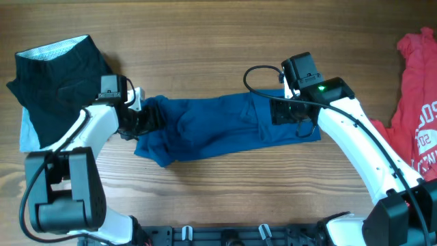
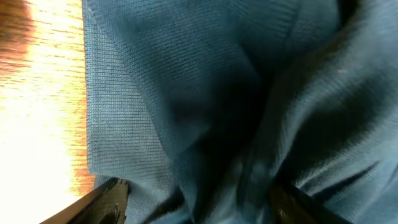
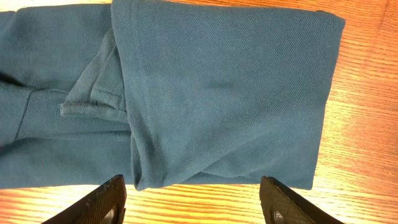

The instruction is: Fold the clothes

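The deep-blue shirt (image 1: pixel 212 130) lies folded into a long strip across the middle of the wooden table. My left gripper (image 1: pixel 140 119) is at its bunched left end. In the left wrist view the fingers (image 2: pixel 199 202) are spread wide, with rumpled blue cloth (image 2: pixel 186 81) between them. My right gripper (image 1: pixel 292 113) hovers over the strip's right end. In the right wrist view it (image 3: pixel 196 202) is open and empty, with bare wood between the tips and the folded sleeve end (image 3: pixel 217 93) just beyond them. The black garment (image 1: pixel 58 82) lies at the far left. The red T-shirt (image 1: pixel 416 102) lies at the right edge.
A pale blue-white cloth (image 1: pixel 27 133) pokes out from under the black garment. The right arm's black cable (image 1: pixel 256 75) loops above the shirt. Bare wood (image 1: pixel 205 41) shows behind the strip and in front of it.
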Robot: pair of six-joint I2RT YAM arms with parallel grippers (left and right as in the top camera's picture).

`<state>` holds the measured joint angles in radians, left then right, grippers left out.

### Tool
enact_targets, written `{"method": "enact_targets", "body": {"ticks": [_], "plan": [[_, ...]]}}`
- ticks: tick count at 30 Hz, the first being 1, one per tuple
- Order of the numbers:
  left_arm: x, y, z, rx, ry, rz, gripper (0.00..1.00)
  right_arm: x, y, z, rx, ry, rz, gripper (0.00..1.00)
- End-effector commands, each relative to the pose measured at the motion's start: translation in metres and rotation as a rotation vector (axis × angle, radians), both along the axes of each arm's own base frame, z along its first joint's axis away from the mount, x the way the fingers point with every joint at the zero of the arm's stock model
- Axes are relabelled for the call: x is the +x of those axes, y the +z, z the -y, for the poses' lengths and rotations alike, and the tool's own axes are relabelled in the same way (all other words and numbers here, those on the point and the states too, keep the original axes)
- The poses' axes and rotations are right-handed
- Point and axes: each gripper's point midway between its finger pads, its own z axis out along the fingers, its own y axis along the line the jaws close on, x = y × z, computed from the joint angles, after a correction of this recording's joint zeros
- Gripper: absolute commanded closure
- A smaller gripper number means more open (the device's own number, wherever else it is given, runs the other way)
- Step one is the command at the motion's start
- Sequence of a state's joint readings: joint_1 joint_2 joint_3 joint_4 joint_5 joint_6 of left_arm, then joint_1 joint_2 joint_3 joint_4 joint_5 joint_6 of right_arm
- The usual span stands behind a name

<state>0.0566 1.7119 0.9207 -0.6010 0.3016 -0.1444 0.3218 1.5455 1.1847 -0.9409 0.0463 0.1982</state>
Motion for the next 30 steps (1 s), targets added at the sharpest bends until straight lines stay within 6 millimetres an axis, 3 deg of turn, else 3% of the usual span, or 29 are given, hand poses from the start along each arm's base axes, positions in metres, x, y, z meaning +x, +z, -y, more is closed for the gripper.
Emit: {"method": "enact_targets", "body": {"ticks": [1,6,10,13,16,21,26,30], "plan": [[-0.011,-0.015,0.006,-0.015,-0.038,-0.055,0.29,0.0,-0.002,0.001,-0.002,-0.016,-0.002,0.31],[-0.023,-0.022,0.011,-0.025,-0.048,-0.114,0.35,0.0,-0.002,0.001,-0.002,-0.016,-0.001,0.3],[-0.025,-0.022,0.013,-0.031,-0.049,-0.121,0.56,0.0,-0.002,0.001,-0.002,-0.017,-0.002,0.3],[-0.024,-0.018,0.022,-0.092,-0.057,-0.113,0.6,0.0,-0.002,0.001,-0.002,-0.017,-0.002,0.31],[-0.023,-0.017,0.024,-0.105,-0.058,-0.109,0.78,0.0,-0.002,0.001,-0.001,-0.021,-0.003,0.3],[-0.023,-0.015,0.024,-0.104,-0.056,-0.106,0.95,0.001,-0.002,0.001,0.006,-0.045,0.0,0.3],[-0.014,0.005,0.014,-0.076,0.003,-0.073,0.96,0.005,-0.002,0.013,0.0,-0.112,0.009,0.28],[-0.004,0.034,-0.002,-0.054,0.068,-0.032,0.96,0.008,-0.002,0.035,0.007,-0.196,-0.001,0.27]]}}
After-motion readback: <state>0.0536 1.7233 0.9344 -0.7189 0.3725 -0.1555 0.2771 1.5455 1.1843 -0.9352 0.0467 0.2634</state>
